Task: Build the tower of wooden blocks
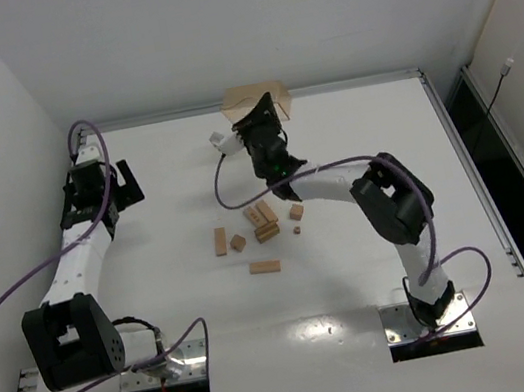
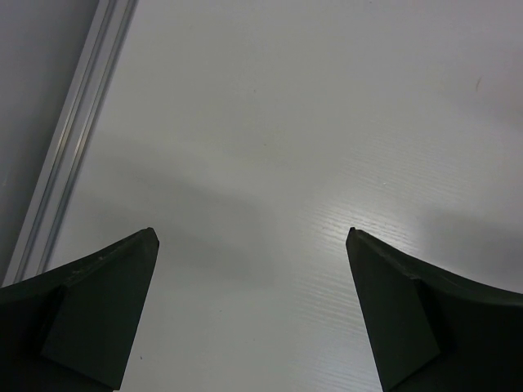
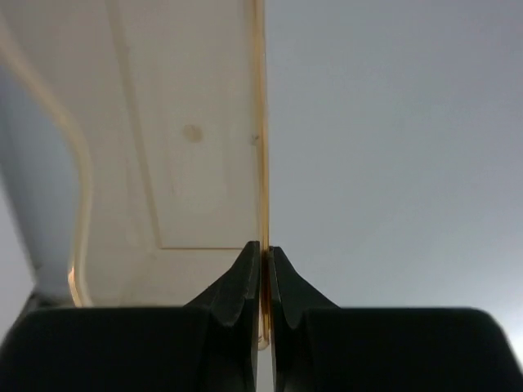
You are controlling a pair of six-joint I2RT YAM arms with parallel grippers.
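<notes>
No tower yet; wood blocks (image 1: 262, 224) lie scattered at centre; right gripper (image 3: 263, 249), at twelve o'clock, pinches the amber box (image 3: 188, 122) by its wall; left gripper (image 2: 252, 237), ten o'clock, gapes empty.

A white table (image 1: 376, 267) fills the floor of a white-walled booth (image 1: 211, 22). At the table's 12 o'clock, before the far edge, the right gripper holds up a translucent amber box (image 1: 243, 98); the right wrist view shows one thin wall of it edge-on, with a recessed panel at its 9 o'clock side (image 3: 188, 147). An aluminium rail (image 2: 73, 139) borders the table at 9 o'clock. A dark cord (image 1: 498, 93) hangs at 3 o'clock.
</notes>
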